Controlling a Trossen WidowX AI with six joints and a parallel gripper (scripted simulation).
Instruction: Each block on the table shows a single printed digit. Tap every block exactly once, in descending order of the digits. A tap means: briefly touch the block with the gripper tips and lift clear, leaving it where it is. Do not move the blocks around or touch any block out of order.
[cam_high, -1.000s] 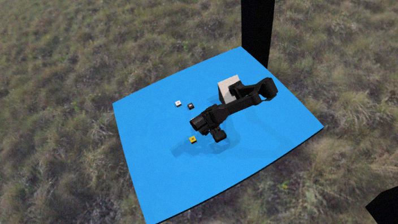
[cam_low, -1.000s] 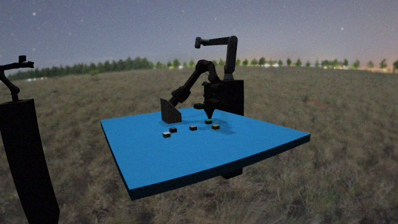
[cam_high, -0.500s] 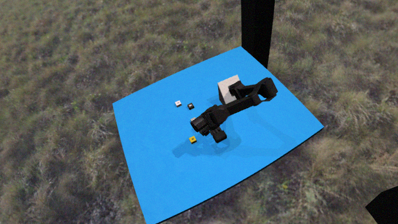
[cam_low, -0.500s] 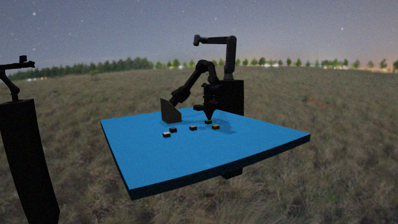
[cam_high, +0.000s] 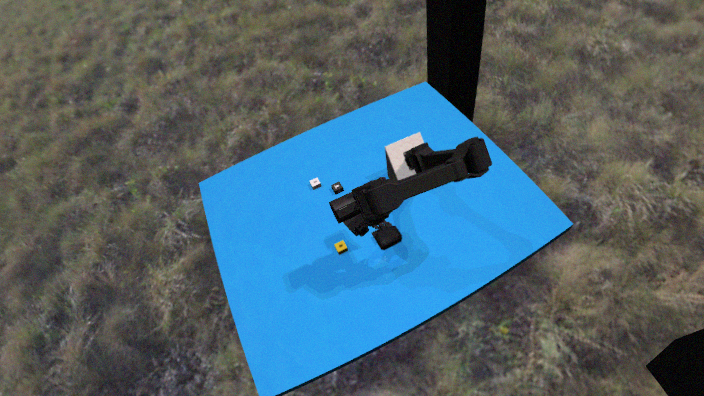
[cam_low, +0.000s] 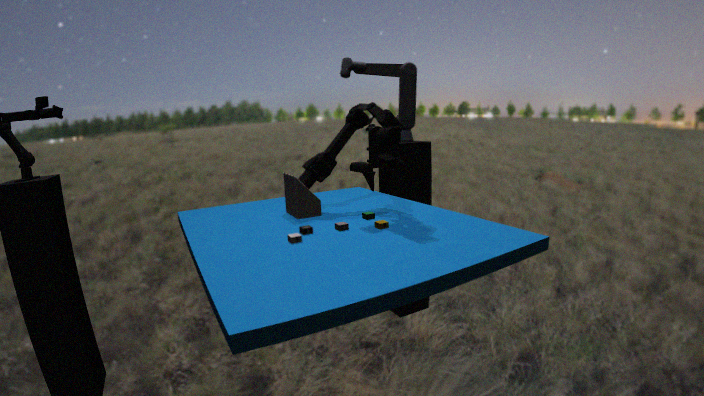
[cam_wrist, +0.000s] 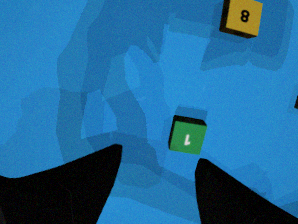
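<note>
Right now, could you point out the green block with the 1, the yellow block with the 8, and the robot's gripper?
Green block (cam_low: 368, 214) (cam_wrist: 188, 137): exterior and wrist views, top face.
Yellow block (cam_high: 340, 246) (cam_low: 381, 222) (cam_wrist: 243, 17): top, exterior and wrist views, top face.
Gripper (cam_wrist: 158, 159): wrist view, between its fingertips.

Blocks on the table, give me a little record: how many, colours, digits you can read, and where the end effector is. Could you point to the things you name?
blocks in exterior view: five
green block (cam_low: 368, 215) (cam_wrist: 188, 137): digit 1
yellow block (cam_high: 340, 246) (cam_low: 381, 224) (cam_wrist: 244, 18): digit 8
other blocks: two whitish, one black; digits too small to read
end effector (cam_wrist: 158, 159): above the table, fingers apart, nothing between them
</note>
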